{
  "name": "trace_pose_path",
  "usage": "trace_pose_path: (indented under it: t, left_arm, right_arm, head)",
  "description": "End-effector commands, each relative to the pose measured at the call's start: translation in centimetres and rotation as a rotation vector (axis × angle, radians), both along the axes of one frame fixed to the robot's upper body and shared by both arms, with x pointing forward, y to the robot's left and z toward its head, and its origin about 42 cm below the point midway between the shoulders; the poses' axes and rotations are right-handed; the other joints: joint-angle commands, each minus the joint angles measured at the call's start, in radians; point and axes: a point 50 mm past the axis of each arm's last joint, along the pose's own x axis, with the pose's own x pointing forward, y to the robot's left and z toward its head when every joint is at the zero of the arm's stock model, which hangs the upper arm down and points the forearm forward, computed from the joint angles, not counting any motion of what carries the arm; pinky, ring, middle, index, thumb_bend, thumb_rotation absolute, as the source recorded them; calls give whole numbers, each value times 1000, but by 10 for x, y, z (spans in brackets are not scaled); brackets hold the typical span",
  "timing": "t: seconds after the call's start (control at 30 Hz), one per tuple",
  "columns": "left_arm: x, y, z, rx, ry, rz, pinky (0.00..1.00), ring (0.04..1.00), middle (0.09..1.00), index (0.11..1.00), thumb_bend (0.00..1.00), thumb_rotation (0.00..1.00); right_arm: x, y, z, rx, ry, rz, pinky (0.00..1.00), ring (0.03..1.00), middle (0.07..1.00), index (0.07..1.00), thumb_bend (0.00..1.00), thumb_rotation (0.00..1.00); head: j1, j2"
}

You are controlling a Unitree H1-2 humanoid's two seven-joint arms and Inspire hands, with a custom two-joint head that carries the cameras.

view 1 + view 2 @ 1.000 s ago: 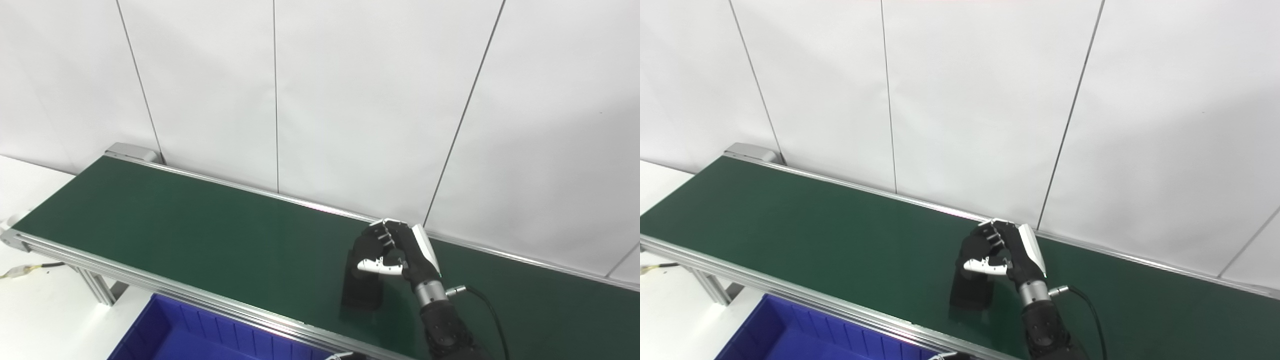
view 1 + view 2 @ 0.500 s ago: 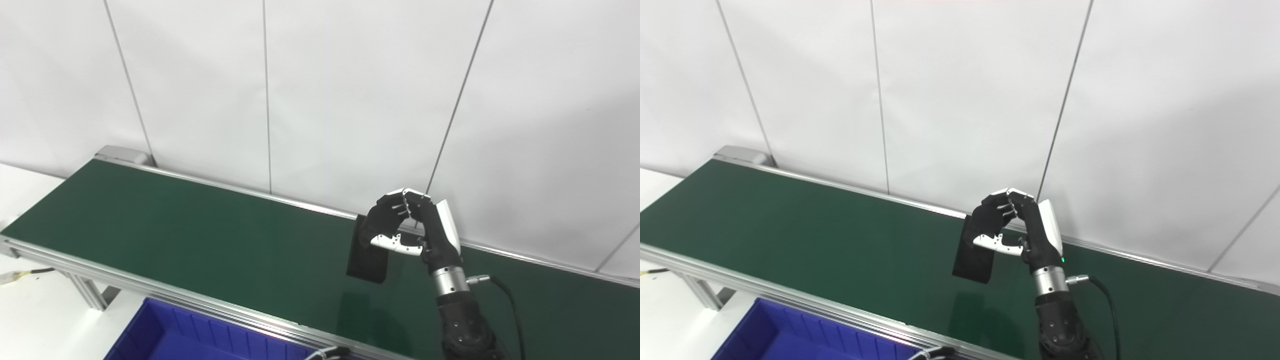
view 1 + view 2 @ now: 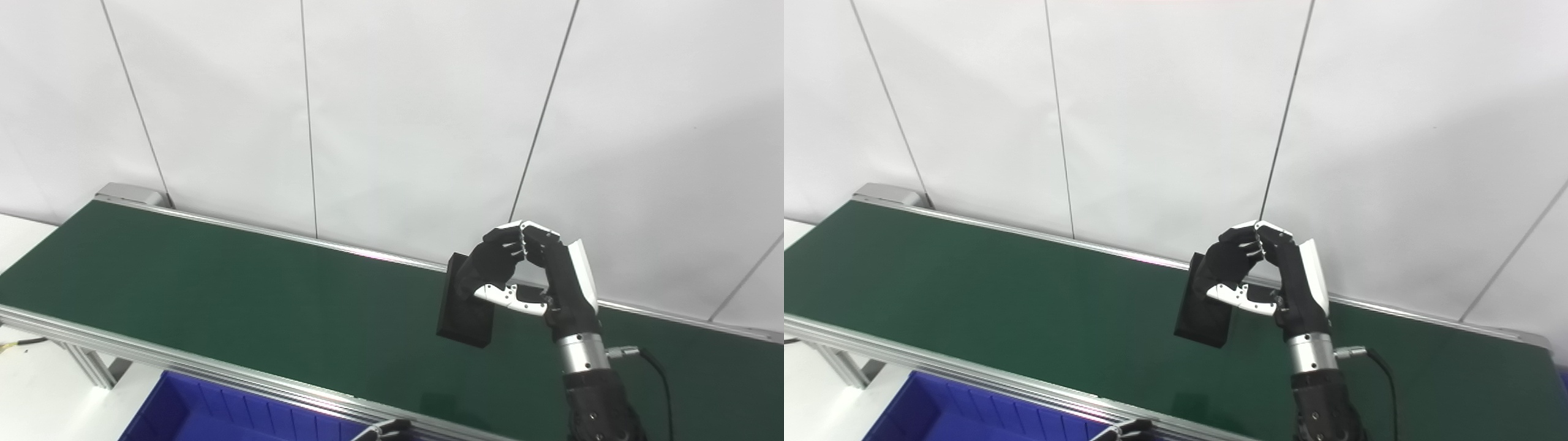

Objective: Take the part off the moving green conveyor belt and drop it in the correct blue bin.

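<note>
A flat black rectangular part (image 3: 465, 306) hangs in the air above the green conveyor belt (image 3: 245, 294), pinched at its upper end by my right hand (image 3: 527, 275). The fingers and thumb of that hand are closed on the part, and the wrist rises from the bottom right. The part's lower end dangles free, with a faint shadow on the belt beneath. A corner of a blue bin (image 3: 202, 410) shows below the belt's near rail. At the bottom edge only a sliver of my left hand (image 3: 383, 430) peeks in, and its state is hidden.
The belt's aluminium rails (image 3: 184, 361) run diagonally from upper left to lower right. A white panelled wall (image 3: 392, 110) stands close behind the belt. A black cable (image 3: 658, 367) trails from my right wrist. A support leg (image 3: 92, 370) stands at the left on a white surface.
My right hand has lifted the black part off the belt and carried it up and slightly right. The camera has also shifted, sliding the scene leftward.
</note>
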Motion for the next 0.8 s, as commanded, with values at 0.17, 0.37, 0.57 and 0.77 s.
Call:
trace_pose_path:
  t: [0.17,0.37,0.57,0.77]
  left_arm:
    - [5,9,11,-33,-67,-19,647,716,759,802,697,785]
    - [3,16,14,-32,-76,-19,652,713,764,812,679,794]
    - [0,24,17,-44,-82,-14,672,725,776,822,727,833]
    - [-4,33,21,-46,-95,-7,676,727,778,823,726,837]
  right_arm:
    - [-27,-9,16,36,-50,-26,354,461,506,483,502,0]
    - [-59,-22,-2,31,-31,-43,342,469,522,488,499,0]
    - [-90,-31,-14,9,-20,-69,324,461,534,492,497,0]
    - [-120,-37,-20,48,14,-78,343,453,519,492,499,0]
  head:
    - [-49,16]
    - [-87,53]
    - [-107,81]
    - [-137,118]
